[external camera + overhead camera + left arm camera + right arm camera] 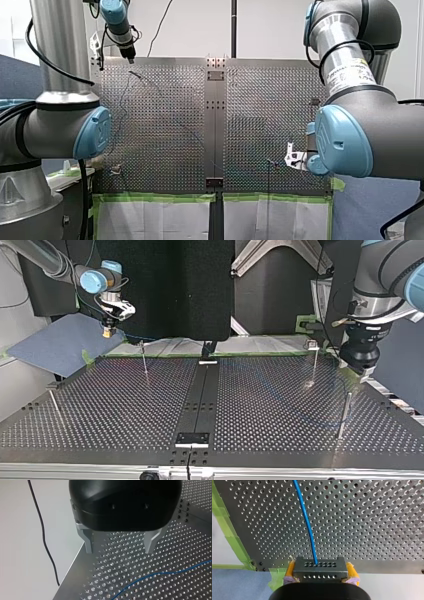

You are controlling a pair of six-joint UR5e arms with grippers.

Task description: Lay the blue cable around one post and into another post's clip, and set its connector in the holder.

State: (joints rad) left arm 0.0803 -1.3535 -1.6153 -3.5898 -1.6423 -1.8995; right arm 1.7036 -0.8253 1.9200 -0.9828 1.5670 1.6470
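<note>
R gripper point(108, 329), upper left of top view, was clamped on the connector point(320, 567). Blue cable point(307, 522) ran ahead of it. L gripper point(119, 550) gaped wide, empty. Risk: slack snagging a post point(144, 360) could've twisted connector in grip.

Thin blue cable point(307, 521), one end in a grey connector point(320, 573) with little holes, held between the yellow fingers point(289, 571) of my right gripper point(320, 564), cable lying wavy on the holey worktop point(162, 555), thin posts point(144, 360) standing upright
</note>
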